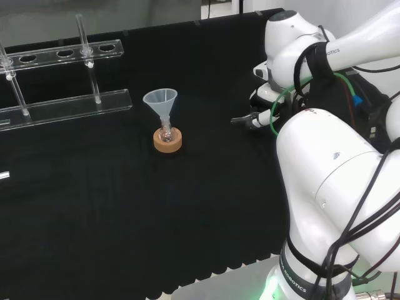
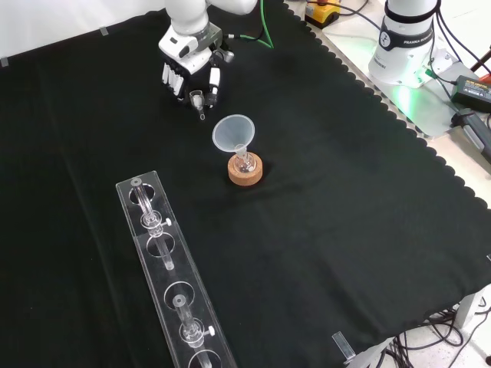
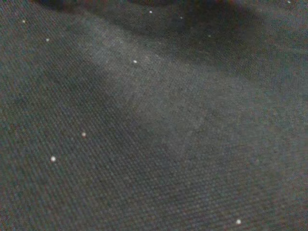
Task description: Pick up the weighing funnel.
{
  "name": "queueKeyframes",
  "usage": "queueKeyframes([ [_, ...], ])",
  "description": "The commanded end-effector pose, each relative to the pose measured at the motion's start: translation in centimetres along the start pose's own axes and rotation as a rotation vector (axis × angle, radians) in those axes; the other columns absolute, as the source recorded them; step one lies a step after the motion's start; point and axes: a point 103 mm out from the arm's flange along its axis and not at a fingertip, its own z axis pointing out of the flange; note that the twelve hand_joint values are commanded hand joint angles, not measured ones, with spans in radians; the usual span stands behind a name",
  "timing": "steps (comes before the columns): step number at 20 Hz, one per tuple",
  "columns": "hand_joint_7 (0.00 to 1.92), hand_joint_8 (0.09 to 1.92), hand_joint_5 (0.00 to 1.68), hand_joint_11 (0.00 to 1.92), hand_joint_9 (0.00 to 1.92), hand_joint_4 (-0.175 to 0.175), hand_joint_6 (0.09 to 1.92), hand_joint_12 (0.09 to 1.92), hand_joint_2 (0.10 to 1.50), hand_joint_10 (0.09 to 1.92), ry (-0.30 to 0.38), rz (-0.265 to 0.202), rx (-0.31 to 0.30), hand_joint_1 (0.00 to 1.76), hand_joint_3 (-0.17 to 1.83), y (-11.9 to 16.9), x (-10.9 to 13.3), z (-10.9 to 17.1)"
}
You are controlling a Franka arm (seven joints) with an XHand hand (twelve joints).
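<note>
Nearest the front camera, a long clear rack [image 2: 169,268] lies on the black cloth [image 2: 345,215] of the counter, with a few clear pieces standing in its holes. Past it, mid-cloth, there's the funnel [image 2: 234,134], mouth up, stem down in a small flask [image 2: 245,162] that sits in its cork ring [image 2: 245,172]. Nothing is touching that.

Now to the far end, and here's the action: the hand [image 2: 190,69] comes down from the top of the front view, palm low over the cloth and fingers [image 2: 178,83] bent downward. Between them and the thumb [image 2: 215,79] is a small clear piece, the weighing funnel [image 2: 199,100], pinched there with its short stem pointing sideways, toward the front camera. It is near the big funnel but apart from it, and I can't tell whether it has cleared the cloth.

In the head view, the hand [image 1: 257,117] peeks out left of the arm's white links [image 1: 331,162], dark fingertips reaching left. The funnel [image 1: 160,100] and cork ring [image 1: 168,140] stand well to its left. The wrist camera sees dark cloth [image 3: 154,125] dotted with pale specks.
</note>
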Motion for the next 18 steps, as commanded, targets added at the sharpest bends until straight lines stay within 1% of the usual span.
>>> queueKeyframes([
  [1,1.23,0.87,1.02,1.00,1.20,-0.175,0.93,1.15,0.83,0.57,-0.014,0.003,-0.008,0.78,0.08,-0.1,-0.2,0.4],
  [4,1.27,0.85,1.10,1.05,1.25,-0.175,0.84,1.12,0.83,0.53,-0.040,0.006,0.003,0.84,0.12,0.4,0.2,0.1],
  [6,1.31,0.81,1.16,1.11,1.30,-0.175,0.76,1.07,0.82,0.50,-0.064,0.009,0.009,0.89,0.18,1.2,1.1,-0.3],
  [7,1.34,0.79,1.21,1.14,1.32,-0.049,0.69,1.05,0.81,0.48,-0.081,0.005,0.007,0.97,0.26,1.7,1.8,-0.5],
  [8,1.36,0.76,1.25,1.16,1.35,0.052,0.63,1.03,0.78,0.46,-0.097,0.001,0.007,1.04,0.35,2.1,2.4,-0.6],
  [9,1.39,0.73,1.28,1.19,1.37,0.113,0.59,1.02,0.75,0.44,-0.107,-0.004,0.007,1.08,0.43,2.3,2.8,-0.6],
  [10,1.40,0.70,1.29,1.21,1.39,0.145,0.58,1.00,0.72,0.42,-0.117,-0.007,0.008,1.10,0.49,2.5,3.2,-0.5],
  [11,1.42,0.69,1.30,1.22,1.41,0.162,0.58,0.99,0.71,0.41,-0.126,-0.009,0.006,1.11,0.53,2.7,3.4,-0.5],
  [13,1.43,0.67,1.30,1.25,1.43,0.173,0.58,0.98,0.69,0.39,-0.137,-0.012,0.003,1.12,0.57,2.9,3.7,-0.6],
  [15,1.45,0.65,1.30,1.28,1.46,0.173,0.59,0.95,0.68,0.37,-0.149,-0.014,-0.002,1.12,0.60,3.1,3.9,-0.6],
  [16,1.46,0.64,1.30,1.30,1.47,0.151,0.60,0.94,0.67,0.36,-0.155,-0.015,-0.005,1.13,0.61,3.1,4.1,-0.7],
  [17,1.48,0.62,1.30,1.31,1.48,0.113,0.61,0.93,0.67,0.35,-0.159,-0.015,-0.008,1.14,0.62,3.1,4.2,-0.8],
  [18,1.49,0.61,1.29,1.32,1.49,0.065,0.62,0.92,0.67,0.33,-0.161,-0.013,-0.012,1.15,0.62,3.1,4.2,-0.9],
])
